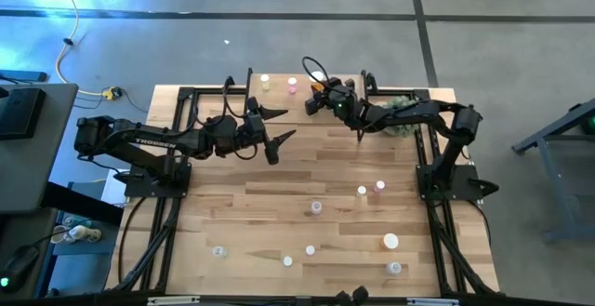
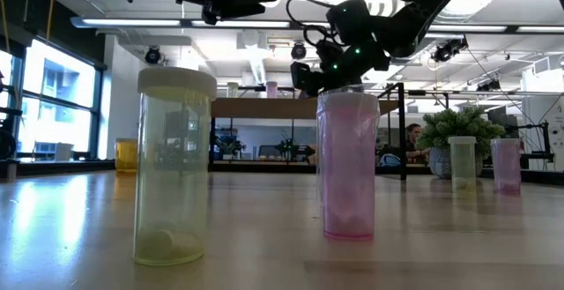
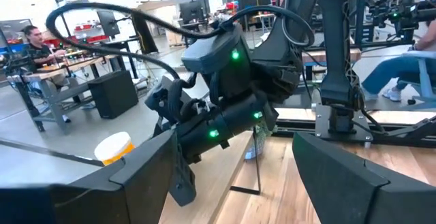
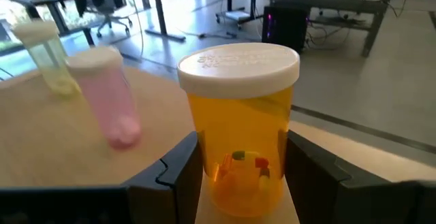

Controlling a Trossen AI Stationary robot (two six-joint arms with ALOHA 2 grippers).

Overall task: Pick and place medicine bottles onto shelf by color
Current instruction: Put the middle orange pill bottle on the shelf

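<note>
The right tool (image 4: 240, 173) is pinching an orange bottle (image 4: 238, 125) with a white cap; the bottle stands upright between the two dark fingers (image 4: 174, 173), which press on its two sides. In the high view this tool (image 1: 319, 100) is over the shelf (image 1: 279, 97) at the far edge of the surface (image 1: 279, 194), about 12 o'clock from the middle of the surface. On the shelf, near the held bottle, stand a pink bottle (image 4: 109, 101) and a yellowish bottle (image 4: 49, 57), just beside each other; in the high view they are at 9 o'clock from the right tool. The left tool (image 1: 279, 134) is spread wide and holds nothing; it hangs just in front of the shelf, at about 7 o'clock from the right tool. Several more bottles (image 1: 316, 207) are scattered on the near half of the surface, at about 6 o'clock, well apart from both tools.
</note>
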